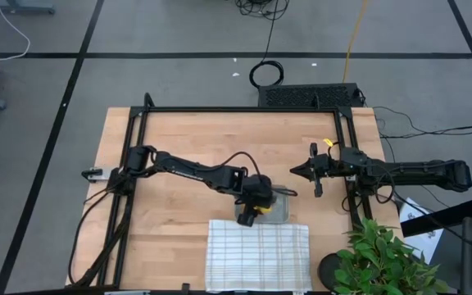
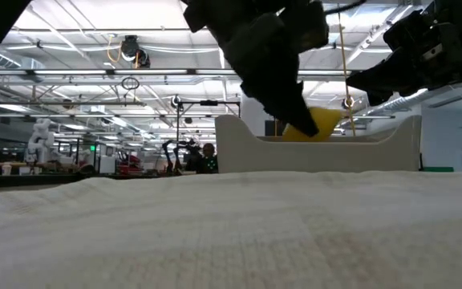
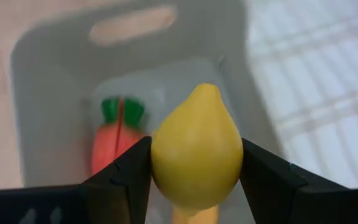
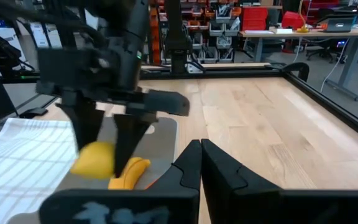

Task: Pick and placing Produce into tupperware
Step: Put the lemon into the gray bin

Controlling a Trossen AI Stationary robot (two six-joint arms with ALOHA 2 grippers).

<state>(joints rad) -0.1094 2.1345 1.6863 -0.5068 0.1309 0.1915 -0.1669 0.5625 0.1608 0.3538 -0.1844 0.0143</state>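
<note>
While its fingers (image 3: 126, 177) clench the lemon (image 3: 196, 146) above the tupperware (image 3: 55, 93), where carrot (image 3: 110, 140) and banana (image 4: 129, 173) lie, the left gripper (image 1: 254, 209) hovers; the right gripper (image 1: 298, 170) waits farther right, fingers closed, over the wooden counter (image 1: 179, 131) beside a checked cloth (image 1: 256, 254).

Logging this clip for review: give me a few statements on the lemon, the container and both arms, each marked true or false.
1. The left gripper holds the lemon between its fingers. True.
2. The tupperware is empty. False: the carrot lies in it, and the right wrist view shows the banana there too.
3. The right gripper is shut and holds nothing. True.
4. The lemon is held over the checked cloth. False: it is over the tupperware, beside the cloth.
5. The right gripper is above the tupperware. False: it is off to the side, over bare table.
</note>
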